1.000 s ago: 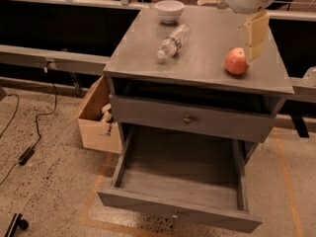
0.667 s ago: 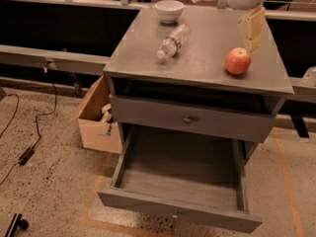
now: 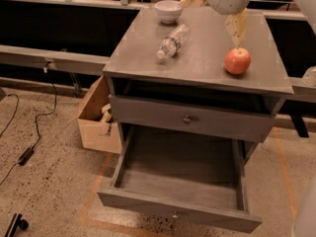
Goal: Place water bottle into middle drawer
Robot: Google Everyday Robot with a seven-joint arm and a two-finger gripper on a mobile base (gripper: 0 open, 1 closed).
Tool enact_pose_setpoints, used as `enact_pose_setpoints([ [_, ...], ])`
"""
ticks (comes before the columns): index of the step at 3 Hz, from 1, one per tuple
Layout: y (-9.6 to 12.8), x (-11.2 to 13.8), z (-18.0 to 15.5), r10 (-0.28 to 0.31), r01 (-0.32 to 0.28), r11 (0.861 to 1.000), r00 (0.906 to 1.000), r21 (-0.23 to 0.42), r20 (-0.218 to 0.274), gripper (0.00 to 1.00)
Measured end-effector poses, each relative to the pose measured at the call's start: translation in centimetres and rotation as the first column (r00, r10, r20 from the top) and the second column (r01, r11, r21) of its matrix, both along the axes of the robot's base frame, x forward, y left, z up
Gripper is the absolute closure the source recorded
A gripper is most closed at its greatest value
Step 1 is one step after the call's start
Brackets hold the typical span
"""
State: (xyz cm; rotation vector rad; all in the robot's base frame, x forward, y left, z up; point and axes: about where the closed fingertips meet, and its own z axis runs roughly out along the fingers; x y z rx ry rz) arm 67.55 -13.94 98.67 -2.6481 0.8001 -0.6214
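A speckled floor (image 3: 44, 181) with dark cables (image 3: 29, 132) and an open cardboard box (image 3: 96, 117) surrounds the grey table (image 3: 207, 68), whose middle drawer (image 3: 177, 179) stands pulled well out toward the near side, bare inside, below the closed upper drawer (image 3: 148, 113). The water bottle (image 3: 173, 42) lies on its side on the table top, left of centre, with its white cap toward the near left and its base toward a white bowl (image 3: 168, 10) at the far edge. The tool (image 3: 239, 36) hangs at the right, just above a red apple (image 3: 237, 60) and well apart from the bottle; it is spread fully open. The bottle looks light and thin-walled, so it will likely dent under a hard squeeze, and being round and smooth it may roll or slip. The labelled middle of the body, taken across its width, seems the safest hold.
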Motion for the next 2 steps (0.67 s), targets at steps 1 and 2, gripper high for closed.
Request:
enact_pose_setpoints([
  [1,1.6,3.4,-2.4,0.11,-0.109,0.994,0.9937,-0.028,0.022,0.0],
  [2,2.5,7.7,-4.4,0.133,-0.129,0.99,0.9896,-0.059,0.056,0.0],
])
